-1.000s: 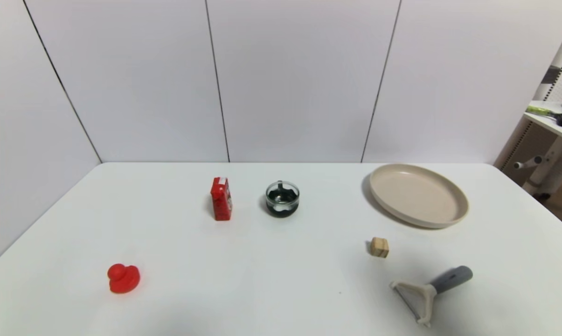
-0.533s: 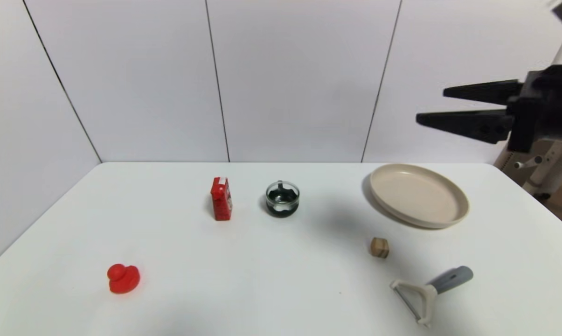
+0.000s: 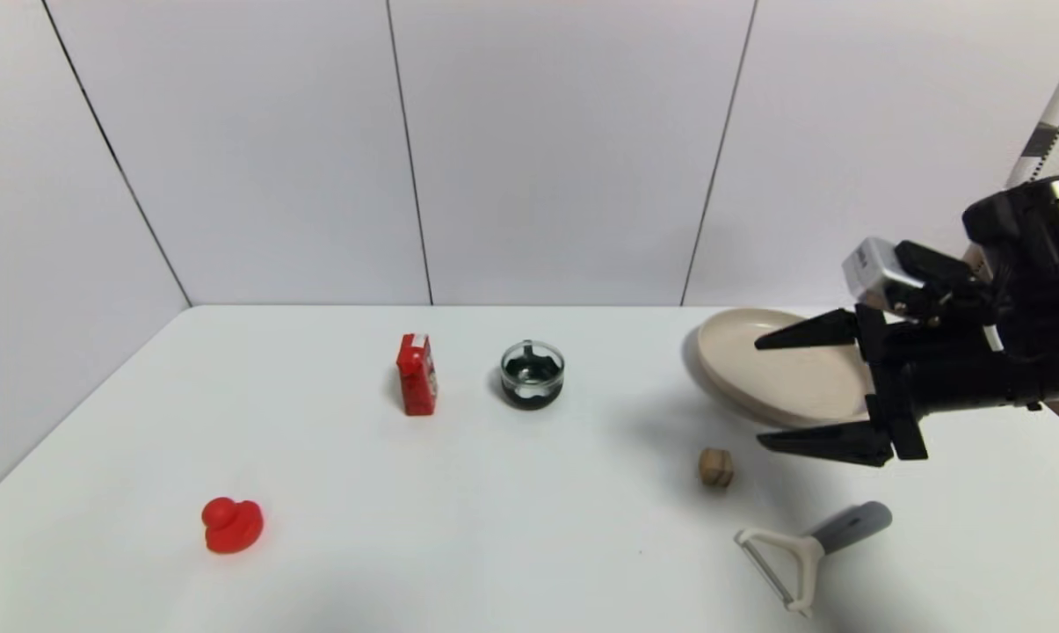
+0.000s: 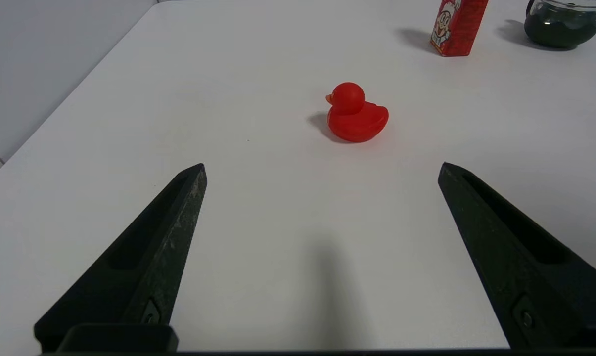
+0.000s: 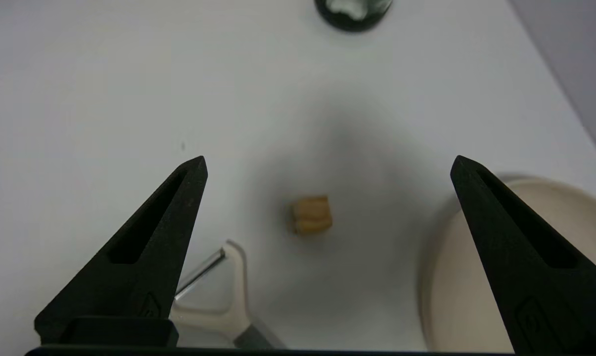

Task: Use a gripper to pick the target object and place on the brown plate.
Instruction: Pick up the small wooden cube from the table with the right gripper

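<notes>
The tiny tan wooden cube (image 3: 715, 467) with a darker stripe lies on the white table in front of the brown plate (image 3: 784, 365). My right gripper (image 3: 757, 394) hangs open above the table just right of the cube, its fingers pointing left, over the plate's near edge. In the right wrist view the cube (image 5: 311, 215) lies below and between the spread fingers of the gripper (image 5: 327, 165), with the plate (image 5: 468, 277) to one side. My left gripper (image 4: 322, 168) is open and empty, well above the table near the red duck (image 4: 355, 113).
A peeler (image 3: 806, 545) with a grey handle lies near the front, close to the cube; it also shows in the right wrist view (image 5: 218, 306). A red carton (image 3: 417, 374) and a small dark glass bowl (image 3: 532, 374) stand mid-table. The red duck (image 3: 231, 525) sits front left.
My right arm came into view from the upper right and dropped down and left, from high by the wall to a spot still well above the table beside the cube. Nothing on the table moved.
</notes>
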